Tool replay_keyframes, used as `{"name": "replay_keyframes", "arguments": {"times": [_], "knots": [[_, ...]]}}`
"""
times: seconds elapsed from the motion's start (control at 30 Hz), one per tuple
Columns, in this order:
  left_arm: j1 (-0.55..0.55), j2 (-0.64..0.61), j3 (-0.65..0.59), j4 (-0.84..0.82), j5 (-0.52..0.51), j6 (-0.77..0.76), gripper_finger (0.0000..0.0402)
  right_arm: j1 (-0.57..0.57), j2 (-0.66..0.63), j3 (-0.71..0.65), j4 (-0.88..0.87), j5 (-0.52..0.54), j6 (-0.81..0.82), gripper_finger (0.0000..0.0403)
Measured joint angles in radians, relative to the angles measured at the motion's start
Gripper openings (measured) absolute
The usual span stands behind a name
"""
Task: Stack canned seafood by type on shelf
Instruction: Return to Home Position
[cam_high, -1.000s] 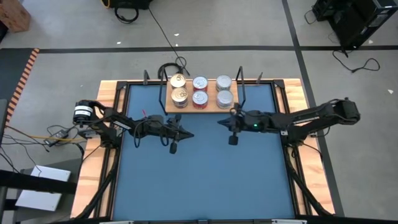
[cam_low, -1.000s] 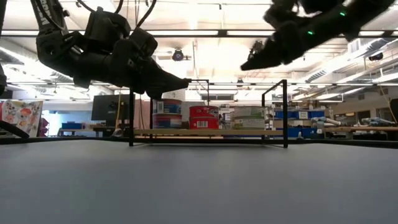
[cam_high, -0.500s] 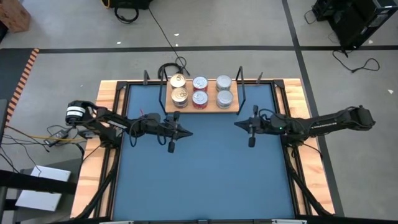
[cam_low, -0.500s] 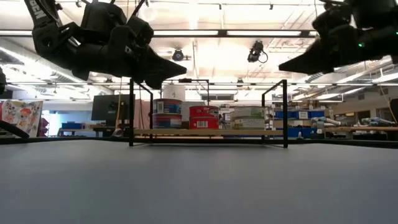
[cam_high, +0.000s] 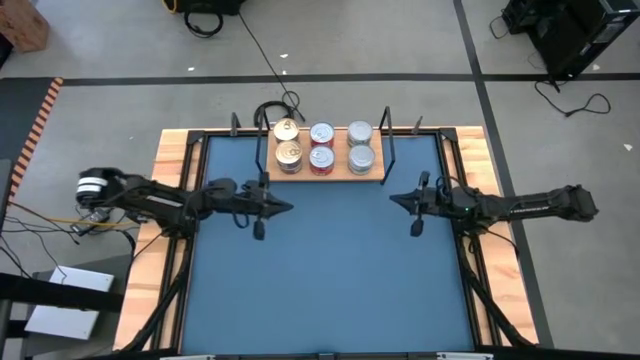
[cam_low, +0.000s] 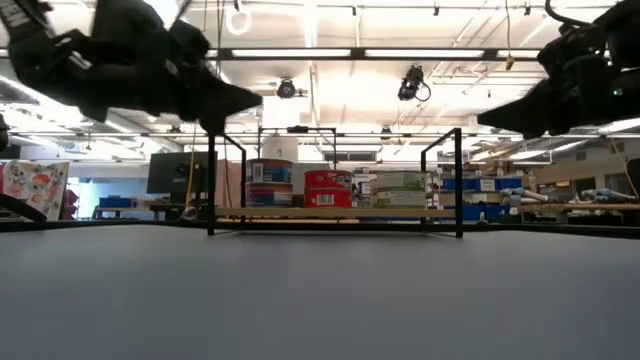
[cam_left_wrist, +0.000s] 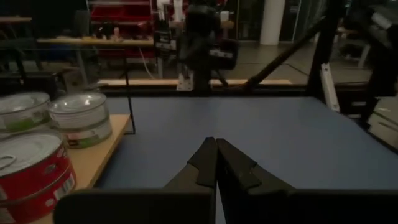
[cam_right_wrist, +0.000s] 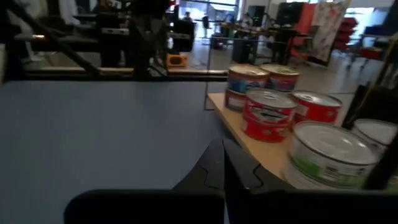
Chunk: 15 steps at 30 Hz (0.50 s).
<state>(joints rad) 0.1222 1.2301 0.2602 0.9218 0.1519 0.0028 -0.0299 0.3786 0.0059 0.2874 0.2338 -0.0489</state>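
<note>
The shelf (cam_high: 322, 168) stands at the table's far edge with the canned seafood on its board in three columns: gold-lidded tins (cam_high: 288, 152) on the left, red-sided tins (cam_high: 321, 157) in the middle and plain silver tins (cam_high: 361, 157) on the right. In the low view the columns stand two tins high (cam_low: 269, 182). My left gripper (cam_high: 288, 208) hovers shut and empty over the table, just near-left of the shelf. My right gripper (cam_high: 392, 199) hovers shut and empty just near-right of it. Both point level at each other, and both wrist views show shut fingers (cam_left_wrist: 215, 144) (cam_right_wrist: 221, 146) beside the tins (cam_left_wrist: 79, 118) (cam_right_wrist: 267, 113).
The blue table top (cam_high: 330, 270) lies between and in front of the two arms, framed by a wooden rim (cam_high: 170, 160). A black cable (cam_high: 272, 106) loops on the floor behind the shelf. The shelf's black wire uprights (cam_low: 458, 180) stand at its two ends.
Both grippers have drawn back from the middle, staying shut. The left has gone toward the table's left edge and risen a little. The right has travelled farther, toward the right edge, and sunk. The tins on the shelf have not moved.
</note>
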Motion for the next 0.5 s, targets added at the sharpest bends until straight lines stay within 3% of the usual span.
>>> {"name": "replay_keyframes", "arguments": {"times": [0.3,0.5], "knots": [[0.046,-0.315,-0.082,-0.229,-0.005,0.024,0.001,-0.002,-0.105,0.0,-0.088,0.061,0.0,0.0],[0.048,-0.542,-0.147,-0.31,-0.081,0.041,0.001,-0.005,-0.139,0.0,-0.109,0.072,0.012,0.0]]}}
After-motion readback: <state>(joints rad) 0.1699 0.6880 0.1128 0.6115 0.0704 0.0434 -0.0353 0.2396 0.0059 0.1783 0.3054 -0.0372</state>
